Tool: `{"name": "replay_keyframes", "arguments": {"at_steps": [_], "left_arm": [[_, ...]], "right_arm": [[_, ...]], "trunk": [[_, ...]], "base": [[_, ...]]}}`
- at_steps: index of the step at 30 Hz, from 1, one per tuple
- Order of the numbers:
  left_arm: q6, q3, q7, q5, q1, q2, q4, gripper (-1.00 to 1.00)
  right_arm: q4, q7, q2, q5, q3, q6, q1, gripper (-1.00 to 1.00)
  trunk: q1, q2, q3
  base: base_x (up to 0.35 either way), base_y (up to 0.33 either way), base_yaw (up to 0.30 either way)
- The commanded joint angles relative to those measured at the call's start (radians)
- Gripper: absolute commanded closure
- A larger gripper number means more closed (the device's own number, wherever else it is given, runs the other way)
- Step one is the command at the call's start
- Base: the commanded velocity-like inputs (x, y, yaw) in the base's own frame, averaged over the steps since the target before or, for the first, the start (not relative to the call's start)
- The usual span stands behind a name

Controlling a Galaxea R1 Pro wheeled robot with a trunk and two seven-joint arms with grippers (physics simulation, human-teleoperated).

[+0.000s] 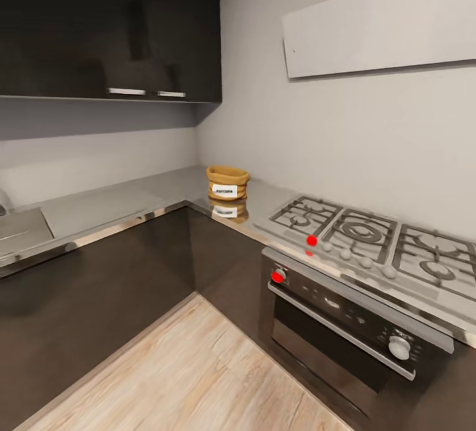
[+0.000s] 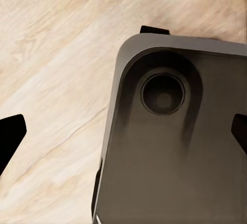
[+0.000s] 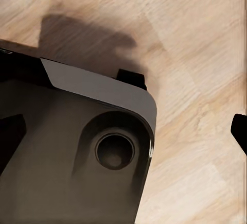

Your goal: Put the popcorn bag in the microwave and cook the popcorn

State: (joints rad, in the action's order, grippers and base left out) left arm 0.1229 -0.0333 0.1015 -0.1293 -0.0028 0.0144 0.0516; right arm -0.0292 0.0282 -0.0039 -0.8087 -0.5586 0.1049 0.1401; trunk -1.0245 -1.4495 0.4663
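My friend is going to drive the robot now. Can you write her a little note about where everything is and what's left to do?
Grippers: left and right both open, holding nothing, hanging over the wood floor and the robot's base.
Things: popcorn bag stands upright in the countertop corner, left of the hob.
Done: nothing yet; bag untouched.
Left: drive closer, grab the bag, find the microwave, put it in, heat.

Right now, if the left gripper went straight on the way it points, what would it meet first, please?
Probably the robot's own dark base, which lies ahead between the fingertips, with the wooden floor beside it; depth is unclear.
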Motion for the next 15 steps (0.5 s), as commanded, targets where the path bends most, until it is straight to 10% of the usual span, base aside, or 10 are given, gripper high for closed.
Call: {"name": "replay_keyframes", "arguments": {"at_steps": [1, 15], "left_arm": [[0.003, -0.003, 0.000, -0.007, 0.000, 0.000, 0.000, -1.00], [0.003, -0.003, 0.000, -0.006, 0.000, 0.001, 0.001, -1.00]], "right_arm": [[-0.003, 0.003, -0.001, -0.006, -0.007, 0.005, 0.001, -1.00], [-0.002, 0.004, -0.004, -0.019, -0.005, 0.009, 0.001, -1.00]], "trunk": [[0.000, 0.000, 0.001], [0.000, 0.000, 0.001]], "base": [[0.267, 0.000, 0.174], [0.124, 0.000, 0.178]]}}
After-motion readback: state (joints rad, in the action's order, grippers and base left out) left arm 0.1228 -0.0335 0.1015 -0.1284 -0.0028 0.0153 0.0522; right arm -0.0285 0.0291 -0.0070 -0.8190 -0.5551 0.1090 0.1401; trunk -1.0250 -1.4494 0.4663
